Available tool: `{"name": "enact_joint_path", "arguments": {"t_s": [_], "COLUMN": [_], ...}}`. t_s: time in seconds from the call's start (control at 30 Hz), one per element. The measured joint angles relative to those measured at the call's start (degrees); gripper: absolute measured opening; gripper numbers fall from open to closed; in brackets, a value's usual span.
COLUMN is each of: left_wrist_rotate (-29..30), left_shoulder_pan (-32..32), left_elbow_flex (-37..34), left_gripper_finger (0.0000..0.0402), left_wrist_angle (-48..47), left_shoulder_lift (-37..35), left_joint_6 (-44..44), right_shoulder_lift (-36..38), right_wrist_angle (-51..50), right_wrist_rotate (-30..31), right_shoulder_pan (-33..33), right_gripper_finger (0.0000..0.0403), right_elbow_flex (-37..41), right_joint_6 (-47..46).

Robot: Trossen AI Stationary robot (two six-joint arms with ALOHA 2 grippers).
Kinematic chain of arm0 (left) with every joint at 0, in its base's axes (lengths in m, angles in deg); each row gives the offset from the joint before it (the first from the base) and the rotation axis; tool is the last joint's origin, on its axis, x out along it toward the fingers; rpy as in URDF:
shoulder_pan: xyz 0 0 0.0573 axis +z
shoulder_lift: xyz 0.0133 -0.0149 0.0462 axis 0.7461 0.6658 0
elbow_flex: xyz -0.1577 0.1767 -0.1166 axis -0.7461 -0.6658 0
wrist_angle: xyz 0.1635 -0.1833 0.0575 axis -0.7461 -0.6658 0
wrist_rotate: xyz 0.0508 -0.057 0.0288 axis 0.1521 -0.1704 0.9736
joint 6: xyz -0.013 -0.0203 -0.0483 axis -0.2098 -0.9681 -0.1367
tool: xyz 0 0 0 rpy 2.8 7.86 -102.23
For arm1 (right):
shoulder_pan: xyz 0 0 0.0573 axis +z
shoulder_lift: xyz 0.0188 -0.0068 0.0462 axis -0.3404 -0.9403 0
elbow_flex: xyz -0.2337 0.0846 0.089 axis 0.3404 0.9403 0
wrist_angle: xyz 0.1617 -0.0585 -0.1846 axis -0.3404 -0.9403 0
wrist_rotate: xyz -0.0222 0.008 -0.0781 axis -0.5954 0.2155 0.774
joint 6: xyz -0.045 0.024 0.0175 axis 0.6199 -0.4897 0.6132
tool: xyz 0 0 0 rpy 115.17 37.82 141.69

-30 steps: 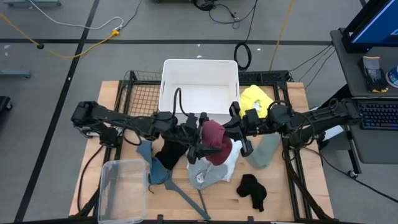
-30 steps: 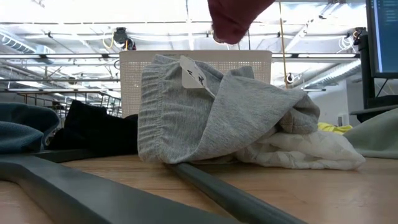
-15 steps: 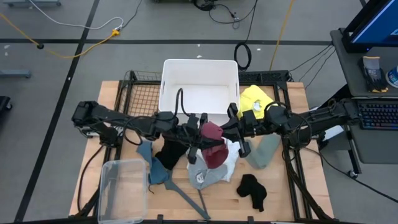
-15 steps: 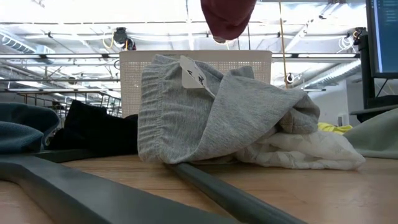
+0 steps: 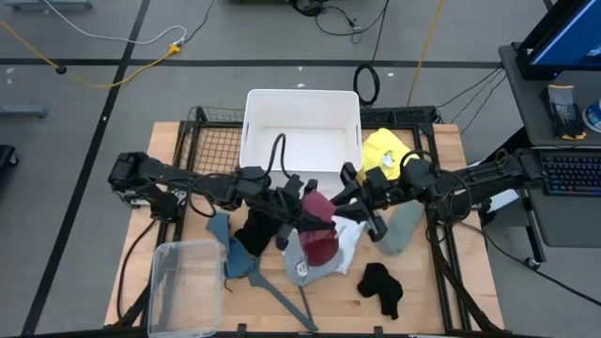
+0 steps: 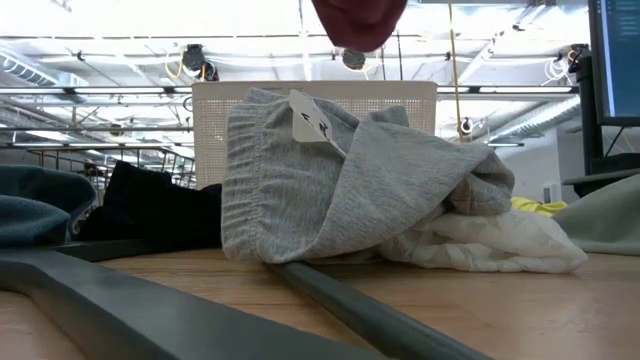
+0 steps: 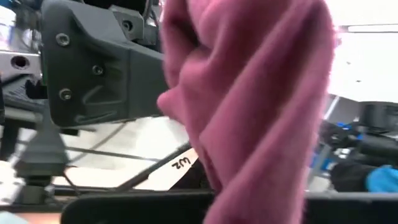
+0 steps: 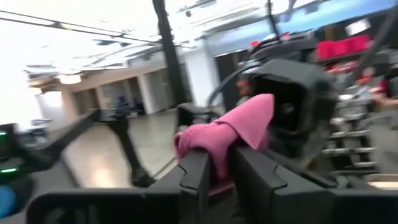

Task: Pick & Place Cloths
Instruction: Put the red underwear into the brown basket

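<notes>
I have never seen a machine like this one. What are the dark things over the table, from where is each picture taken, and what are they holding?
The dark things are two robot arms, each ending in a two-finger gripper. One picture looks straight down from above, one looks level across the table top, and two come from small cameras on the arms' wrists.

On the wooden table lie small cloths: a grey one over a white one, a black one, another black one, a teal one, a yellow one and a pale one. There is also a white bin, a clear tub and a grey hanger.

Both grippers meet at the middle. The left gripper and the right gripper both grip the maroon cloth, which hangs above the grey one.
</notes>
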Motion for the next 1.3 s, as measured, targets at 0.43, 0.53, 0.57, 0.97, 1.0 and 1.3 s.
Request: {"name": "enact_joint_path", "arguments": {"t_s": [0.43,0.53,0.57,0.97,1.0,1.3], "left_wrist_rotate": [-2.33,-0.34,0.72,14.80,15.94,26.04], "left_shoulder_pan": [-0.28,-0.72,-0.87,-2.20,-2.36,-2.43], "left_elbow_flex": [-0.07,-0.07,-0.07,-0.09,-0.07,-0.04], "left_gripper_finger": [0.0000,0.0000,0.0000,0.0000,0.0000,0.0000], "left_wrist_angle": [-14.00,-19.51,-21.26,-42.42,-43.14,-56.14], "left_shoulder_lift": [-4.70,-7.51,-8.46,-19.15,-19.81,-24.68], "left_joint_6": [-2.71,-1.49,-1.14,-1.88,-2.59,-8.04], "right_shoulder_lift": [0.16,0.56,0.83,1.40,1.40,1.42], "right_wrist_angle": [-6.49,-9.85,-11.39,-22.47,-23.76,-32.09], "right_wrist_rotate": [-8.89,-8.77,-8.67,-6.18,-5.38,-1.75], "right_shoulder_pan": [2.90,3.86,4.16,4.72,4.72,4.44], "right_gripper_finger": [0.0094,0.0091,0.0090,0.0086,0.0086,0.0086], "right_elbow_flex": [0.00,0.02,0.02,0.02,0.02,0.04], "right_joint_6": [2.25,3.26,3.43,3.64,3.65,4.01]}}
